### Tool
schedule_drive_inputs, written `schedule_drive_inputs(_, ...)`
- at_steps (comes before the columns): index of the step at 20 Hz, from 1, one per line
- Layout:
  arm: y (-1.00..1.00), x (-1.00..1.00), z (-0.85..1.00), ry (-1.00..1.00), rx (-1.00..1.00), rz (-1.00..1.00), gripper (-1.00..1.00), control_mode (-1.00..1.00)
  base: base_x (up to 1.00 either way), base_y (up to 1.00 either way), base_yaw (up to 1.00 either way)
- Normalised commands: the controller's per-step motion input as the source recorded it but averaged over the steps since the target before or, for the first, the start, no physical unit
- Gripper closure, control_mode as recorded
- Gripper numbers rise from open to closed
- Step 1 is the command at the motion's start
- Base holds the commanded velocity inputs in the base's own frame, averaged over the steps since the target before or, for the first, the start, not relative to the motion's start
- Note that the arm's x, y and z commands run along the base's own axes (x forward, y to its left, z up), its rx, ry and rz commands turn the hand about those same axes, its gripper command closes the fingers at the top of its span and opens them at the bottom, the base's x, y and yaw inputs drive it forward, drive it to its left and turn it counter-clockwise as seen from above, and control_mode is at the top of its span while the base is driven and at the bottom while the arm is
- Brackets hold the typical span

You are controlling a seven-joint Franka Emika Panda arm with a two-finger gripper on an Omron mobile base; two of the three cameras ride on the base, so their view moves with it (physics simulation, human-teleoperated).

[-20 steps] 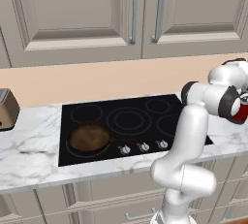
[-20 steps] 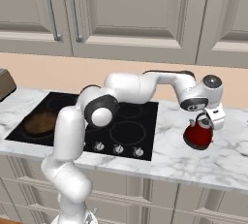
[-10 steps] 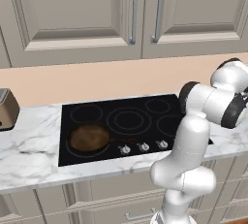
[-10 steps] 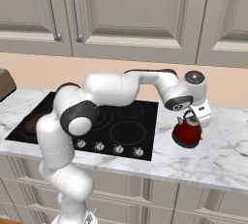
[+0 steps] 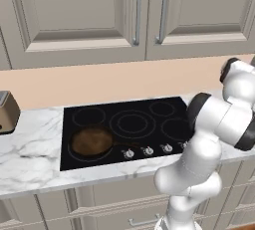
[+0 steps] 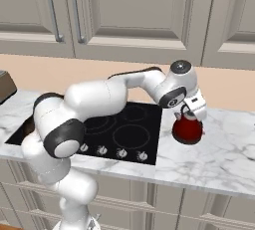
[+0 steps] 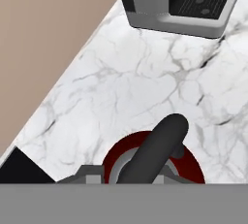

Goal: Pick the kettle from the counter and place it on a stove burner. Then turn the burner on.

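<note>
The red kettle [image 6: 188,129] hangs by its thin black handle [image 7: 156,149] from my gripper [image 6: 191,110], which is shut on that handle. It is low over the white marble counter [image 6: 224,157], just right of the black cooktop's right edge. I cannot tell whether its base touches the slab. In the hand view the kettle's red body [image 7: 191,165] and grey lid sit right below the hand. The stove burner [image 5: 132,123], the big double-ring circle, lies in the middle of the cooktop [image 6: 149,124] and is bare.
A brown frying pan [image 5: 92,141] sits on the front left burner. A row of knobs [image 5: 147,150] runs along the cooktop's front edge. A toaster [image 5: 5,112] stands on the far left counter. A grey appliance [image 7: 179,5] stands on the counter beyond the kettle.
The arm has swung left, carrying the kettle along the counter from farther right to the cooktop's right edge. The grip has stayed shut.
</note>
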Motion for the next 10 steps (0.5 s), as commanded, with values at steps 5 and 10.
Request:
schedule_drive_inputs(5, 0.56, -0.24, 0.33, 0.00, -0.08, 0.00, 1.00, -1.00, 0.00, 0.00, 0.00)
schedule_drive_inputs(10, 0.54, -0.29, 0.29, 0.00, -0.01, 0.00, 1.00, -1.00, 0.00, 0.00, 0.00)
